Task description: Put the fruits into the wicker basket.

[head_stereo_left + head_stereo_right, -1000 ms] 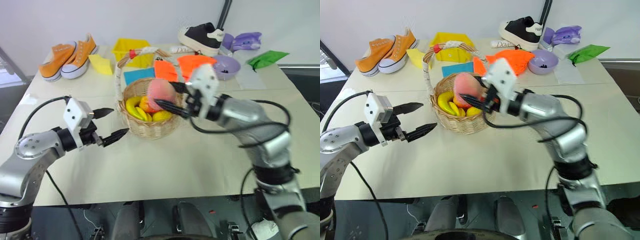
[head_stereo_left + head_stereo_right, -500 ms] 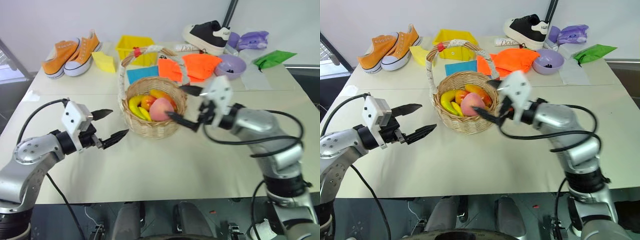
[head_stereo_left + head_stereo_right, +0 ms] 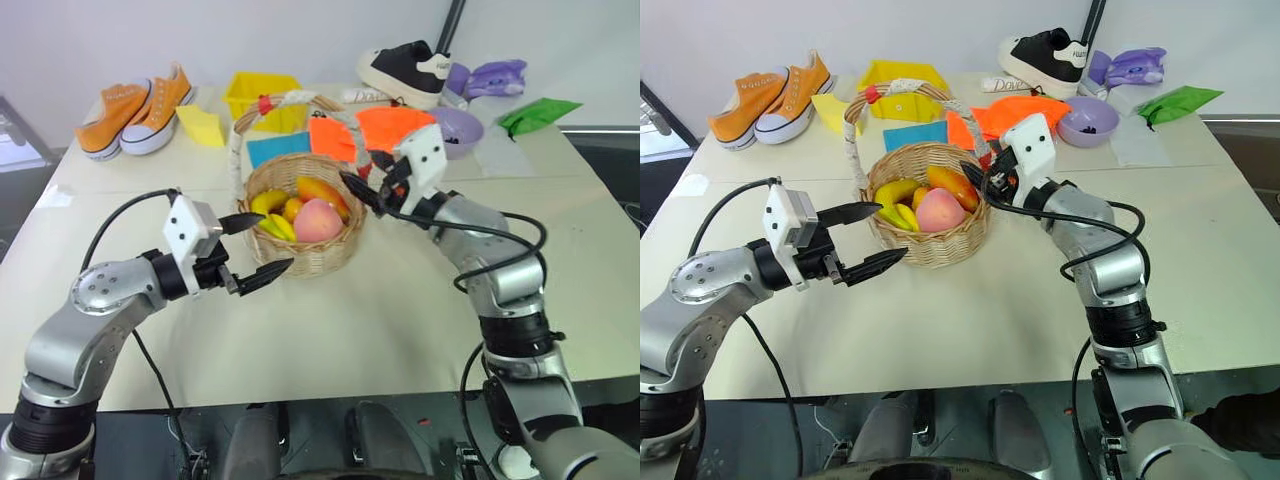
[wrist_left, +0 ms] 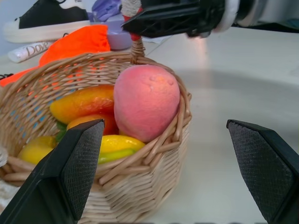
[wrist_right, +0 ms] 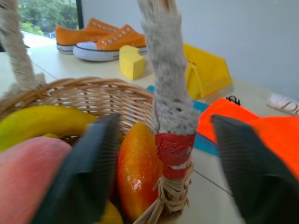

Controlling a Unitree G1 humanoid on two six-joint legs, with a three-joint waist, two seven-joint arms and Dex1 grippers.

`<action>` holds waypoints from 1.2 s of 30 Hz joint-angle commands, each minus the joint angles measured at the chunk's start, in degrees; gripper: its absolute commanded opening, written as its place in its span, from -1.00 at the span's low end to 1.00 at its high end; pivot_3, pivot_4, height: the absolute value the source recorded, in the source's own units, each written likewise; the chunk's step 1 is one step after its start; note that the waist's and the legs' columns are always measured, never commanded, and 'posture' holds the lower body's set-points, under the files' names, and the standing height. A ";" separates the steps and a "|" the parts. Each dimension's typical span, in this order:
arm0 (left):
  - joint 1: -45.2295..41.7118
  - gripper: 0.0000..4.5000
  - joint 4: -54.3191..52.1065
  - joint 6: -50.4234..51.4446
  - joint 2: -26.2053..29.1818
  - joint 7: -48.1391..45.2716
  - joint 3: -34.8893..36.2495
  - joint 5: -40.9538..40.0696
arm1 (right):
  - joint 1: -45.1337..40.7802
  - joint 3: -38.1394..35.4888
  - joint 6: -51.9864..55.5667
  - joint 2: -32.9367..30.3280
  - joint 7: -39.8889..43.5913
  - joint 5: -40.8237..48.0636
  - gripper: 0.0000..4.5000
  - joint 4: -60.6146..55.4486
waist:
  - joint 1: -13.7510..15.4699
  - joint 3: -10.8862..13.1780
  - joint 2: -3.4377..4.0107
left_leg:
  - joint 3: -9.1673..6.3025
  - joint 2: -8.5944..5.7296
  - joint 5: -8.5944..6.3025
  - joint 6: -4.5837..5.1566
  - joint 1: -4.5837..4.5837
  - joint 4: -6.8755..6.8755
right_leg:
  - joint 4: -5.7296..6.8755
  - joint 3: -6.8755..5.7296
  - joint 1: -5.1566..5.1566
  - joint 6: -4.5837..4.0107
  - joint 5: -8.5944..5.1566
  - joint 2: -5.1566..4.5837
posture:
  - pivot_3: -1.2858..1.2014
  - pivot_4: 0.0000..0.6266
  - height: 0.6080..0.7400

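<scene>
While the wicker basket [image 3: 928, 205] is hiding its lower fruits, the peach [image 3: 939, 210] is lying between the wide-spread left gripper [image 3: 876, 239] and the empty, parted right gripper [image 3: 985, 180].

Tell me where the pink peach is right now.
The pink peach lies in the wicker basket at mid-table, on the side nearer the robot, beside the mango and the yellow fruits.

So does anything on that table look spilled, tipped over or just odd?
Nothing spilled. The wicker basket stands upright with the peach, mango and yellow fruits all inside. The one oddity is the black sneaker at the back, alone, while the orange sneakers sit as a pair.
</scene>
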 commanded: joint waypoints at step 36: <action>-5.86 1.00 7.68 -4.00 -1.54 -5.48 -3.14 2.78 | 37.25 -47.53 -8.80 -23.45 5.54 3.55 0.98 -2.31 | 1.50 -0.05 0.20 | 0.24 0.03 0.00 0.03 0.10 0.08 | -0.03 0.27 0.13 0.15 0.02 0.24 | 0.03 -0.52 0.90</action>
